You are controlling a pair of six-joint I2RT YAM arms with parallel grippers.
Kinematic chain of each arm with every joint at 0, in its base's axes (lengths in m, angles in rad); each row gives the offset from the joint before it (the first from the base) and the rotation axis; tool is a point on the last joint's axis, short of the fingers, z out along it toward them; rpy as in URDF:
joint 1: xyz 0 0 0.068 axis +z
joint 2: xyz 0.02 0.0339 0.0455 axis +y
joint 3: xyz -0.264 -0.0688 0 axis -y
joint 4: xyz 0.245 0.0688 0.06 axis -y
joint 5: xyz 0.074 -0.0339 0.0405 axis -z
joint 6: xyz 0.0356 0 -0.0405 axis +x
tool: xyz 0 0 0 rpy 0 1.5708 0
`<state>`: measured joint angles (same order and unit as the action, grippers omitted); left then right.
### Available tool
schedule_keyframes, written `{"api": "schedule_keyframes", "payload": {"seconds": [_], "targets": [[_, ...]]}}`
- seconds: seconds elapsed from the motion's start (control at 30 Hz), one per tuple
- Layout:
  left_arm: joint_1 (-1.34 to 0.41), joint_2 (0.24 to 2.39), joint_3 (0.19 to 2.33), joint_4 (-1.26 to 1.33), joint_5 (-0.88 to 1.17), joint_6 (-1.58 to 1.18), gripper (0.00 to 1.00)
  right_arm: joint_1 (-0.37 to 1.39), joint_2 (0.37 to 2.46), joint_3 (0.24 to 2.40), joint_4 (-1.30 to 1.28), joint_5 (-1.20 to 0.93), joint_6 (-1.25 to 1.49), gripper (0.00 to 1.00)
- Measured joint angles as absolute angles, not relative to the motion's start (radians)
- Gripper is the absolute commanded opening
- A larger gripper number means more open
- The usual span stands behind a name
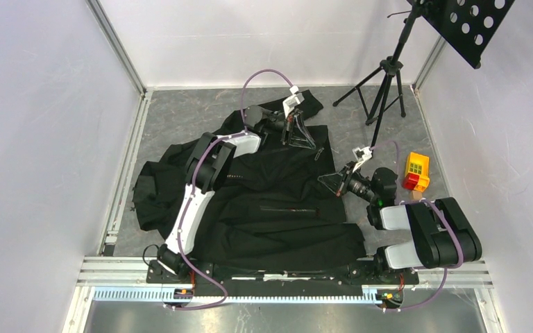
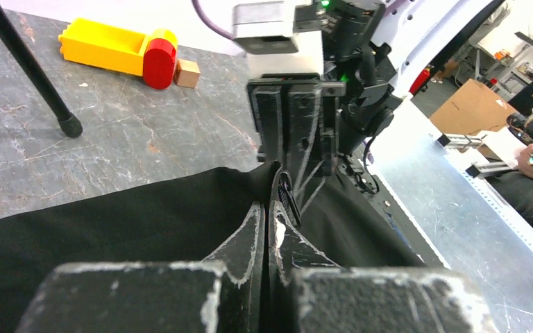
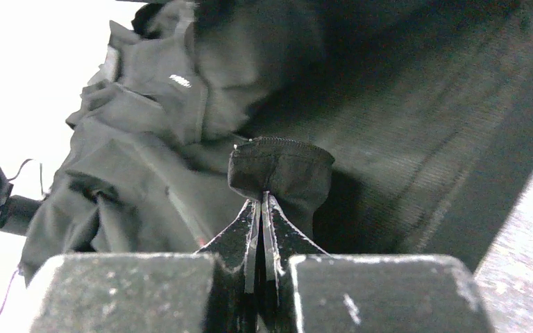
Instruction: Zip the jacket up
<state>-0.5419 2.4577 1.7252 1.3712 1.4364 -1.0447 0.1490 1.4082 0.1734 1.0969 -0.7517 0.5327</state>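
The black jacket (image 1: 277, 208) lies spread out in the middle of the grey desk (image 1: 180, 118). The right end effector (image 3: 262, 200) is squeezed tight on a fold of its edge (zip teeth show on top). The left end effector (image 2: 266, 211) pinches the black cloth too, at the far side. Tip: pull the edge straight btwn both, then slide slow w/o letting go.

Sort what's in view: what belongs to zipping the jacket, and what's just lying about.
For the job: jacket; left gripper, shut on its fabric; right gripper, shut on a fold of it.
Lying about: yellow and red toy block; small wooden cube; black tripod stand.
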Motion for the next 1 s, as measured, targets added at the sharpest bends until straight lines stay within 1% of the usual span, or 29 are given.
{"api": "schedule_keyframes", "payload": {"seconds": [0.13,0.2,0.23,0.3,0.37,0.4,0.47,0.53,0.63,0.77,0.87,1.0], "targets": [[-0.542,2.455,1.720,1.428,1.424,-1.103,0.02,0.150,1.406,0.230,0.927,-0.638,0.488,0.05],[-0.540,2.435,1.685,1.384,1.390,-1.063,0.02,0.149,1.407,0.257,0.859,-0.578,0.480,0.05],[-0.540,2.402,1.643,1.290,1.357,-0.982,0.02,0.149,1.409,0.267,0.830,-0.554,0.479,0.05],[-0.542,2.312,1.577,0.966,1.257,-0.719,0.02,0.146,1.419,0.286,0.789,-0.517,0.481,0.06],[-0.546,2.241,1.574,0.698,1.167,-0.511,0.02,0.144,1.433,0.295,0.762,-0.494,0.482,0.10],[-0.546,2.209,1.570,0.628,1.142,-0.446,0.02,0.141,1.443,0.300,0.745,-0.488,0.483,0.12],[-0.546,2.154,1.557,0.534,1.100,-0.345,0.02,0.130,1.465,0.318,0.698,-0.487,0.481,0.23],[-0.548,2.125,1.547,0.474,1.068,-0.278,0.02,0.118,1.481,0.336,0.656,-0.485,0.484,0.31],[-0.554,2.111,1.522,0.419,1.028,-0.204,0.02,0.091,1.490,0.346,0.619,-0.464,0.508,0.37],[-0.568,2.112,1.491,0.369,0.994,-0.159,0.02,0.078,1.522,0.343,0.650,-0.422,0.572,0.40],[-0.575,2.112,1.488,0.353,0.988,-0.144,0.02,0.077,1.559,0.321,0.728,-0.393,0.648,0.40],[-0.579,2.112,1.488,0.347,0.984,-0.131,0.02,0.076,1.600,0.286,0.851,-0.353,0.748,0.36]]}}
